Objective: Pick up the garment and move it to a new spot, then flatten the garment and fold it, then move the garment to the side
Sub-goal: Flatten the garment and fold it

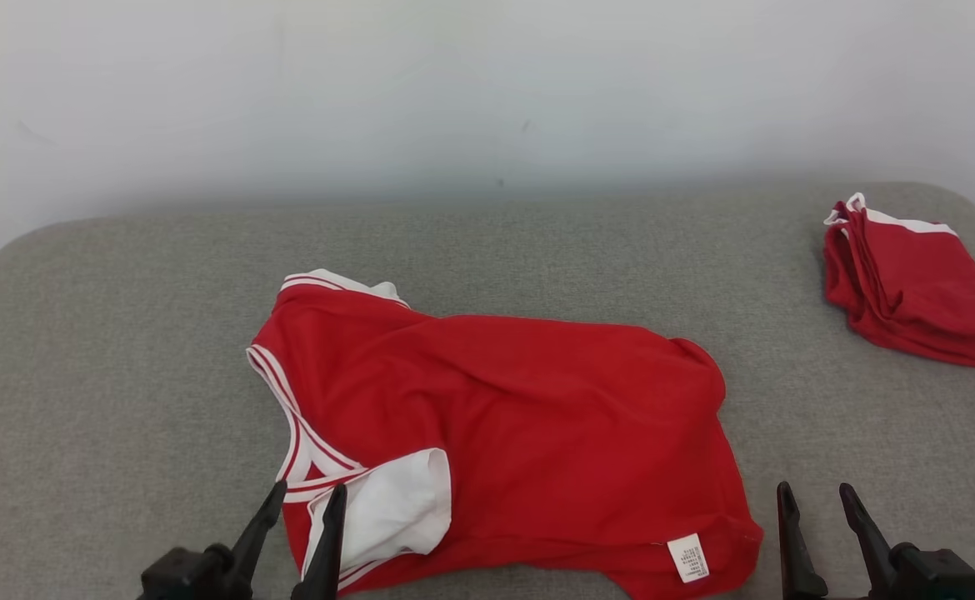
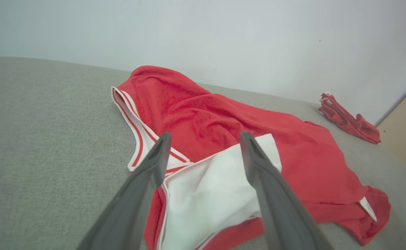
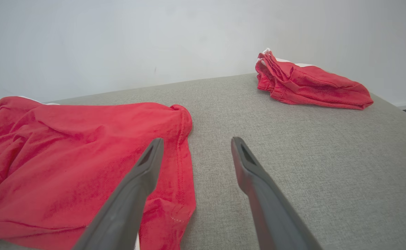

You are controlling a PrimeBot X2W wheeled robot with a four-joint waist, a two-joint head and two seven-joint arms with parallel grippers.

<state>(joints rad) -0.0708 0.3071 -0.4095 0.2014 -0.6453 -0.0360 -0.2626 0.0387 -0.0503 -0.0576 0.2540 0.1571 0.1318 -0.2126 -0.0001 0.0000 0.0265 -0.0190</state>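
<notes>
A red sleeveless garment (image 1: 521, 400) with white trim lies spread and rumpled on the grey cushion, its white lining turned out at the near left corner and a white label at the near right hem. My left gripper (image 1: 304, 500) stands open at that near left corner, fingers apart over the white flap (image 2: 206, 187), holding nothing. My right gripper (image 1: 817, 500) is open just off the garment's right hem (image 3: 185, 163), above bare cushion. In the right wrist view the garment (image 3: 67, 156) fills the left side.
A second red garment (image 1: 912, 283), folded, lies at the cushion's far right corner (image 3: 310, 85) (image 2: 348, 119). A pale wall rises behind the grey cushion (image 1: 121, 375). Bare cushion stretches left of the spread garment and between the two garments.
</notes>
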